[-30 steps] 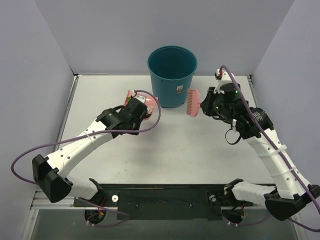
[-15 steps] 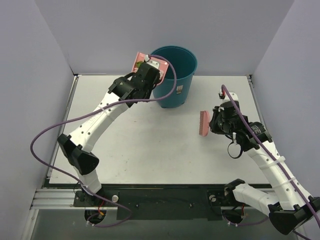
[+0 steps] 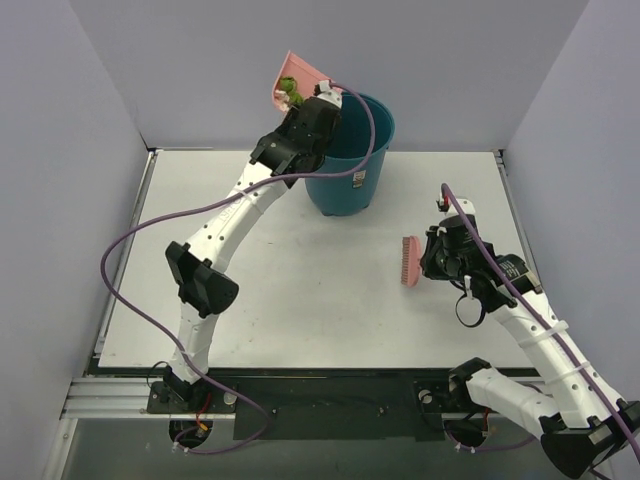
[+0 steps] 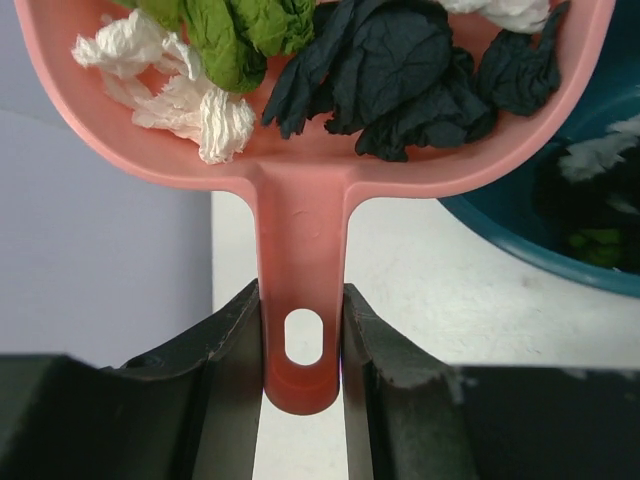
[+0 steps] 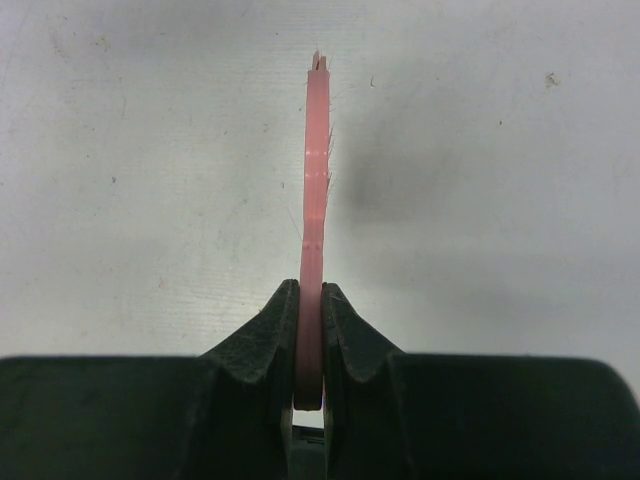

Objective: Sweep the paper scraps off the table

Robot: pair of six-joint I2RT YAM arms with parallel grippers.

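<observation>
L gripper [image 4: 302, 300] is clamped on the flat handle of the pink plastic dustpan [image 4: 300, 180], jaws pressed to both sides of it at the handle's hanging hole. The pan is lifted well above the white rectangular table [image 3: 300, 290], up by the left-rear rim of the round teal plastic bin [image 3: 350, 170]. The crumpled paper scraps [image 4: 370, 60] — black, green, white — are heaped inside the pan. In the left wrist view, a few more white and green bits lie down in the bin.

R gripper [image 5: 311, 300] is closed tight on the thin pink plastic brush [image 5: 316, 150], held edge-on over the table's right side, well apart from the bin. Can't tell whether the brush tip touches the tabletop.
</observation>
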